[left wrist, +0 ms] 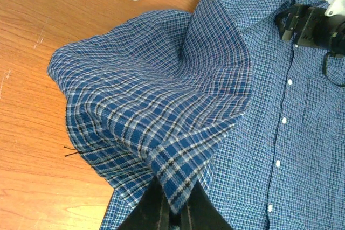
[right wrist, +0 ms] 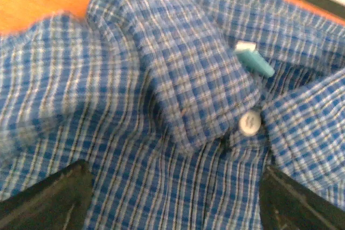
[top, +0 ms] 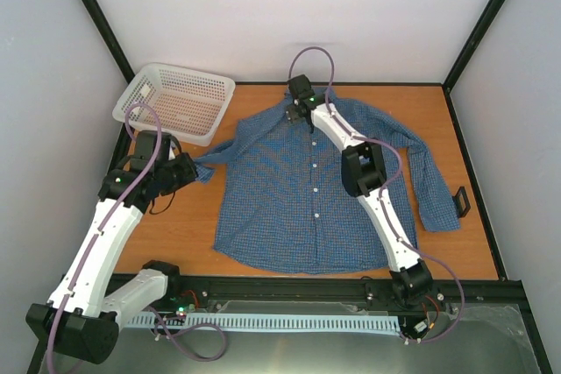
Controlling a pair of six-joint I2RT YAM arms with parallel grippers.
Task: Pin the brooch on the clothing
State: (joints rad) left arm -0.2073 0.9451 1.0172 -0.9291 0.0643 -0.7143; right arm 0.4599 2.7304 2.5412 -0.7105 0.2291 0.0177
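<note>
left gripper (left wrist: 172,211): pressed together on a fold of the sleeve (left wrist: 156,106), which lifts the cloth into a little tent off the tabletop (top: 175,234)

right gripper (top: 296,113): spread wide with nothing in it, hanging right over the collar (right wrist: 199,79)

shirt (top: 289,199): lying face up and mostly flat, with the button row running down the middle and the far sleeve stretched out to the right

brooch: honestly can't spot it in any view, and neither gripper is holding it

collar close-up: the top button (right wrist: 249,123) is done up and a small teal tag (right wrist: 254,60) pokes out just behind it

other stuff: there's a white basket (top: 193,72) at the back left and a small black box (top: 460,201) near the right edge, well apart from my right gripper

step in hand (my guess): getting the cloth held and picking a pin spot up by the collar, so pretty early

how I'd do it well: keep the sleeve pinch gentle, enough to stop the shirt sliding but not enough to drag the front into wrinkles

also: go for a single flat layer just beside the collar, not the thick folded edge or the button

before that: I need the brooch in my right gripper, and my bet is the black box is the place to look

watch out: pulling harder on the sleeve would shift the collar out from under my right gripper
</note>
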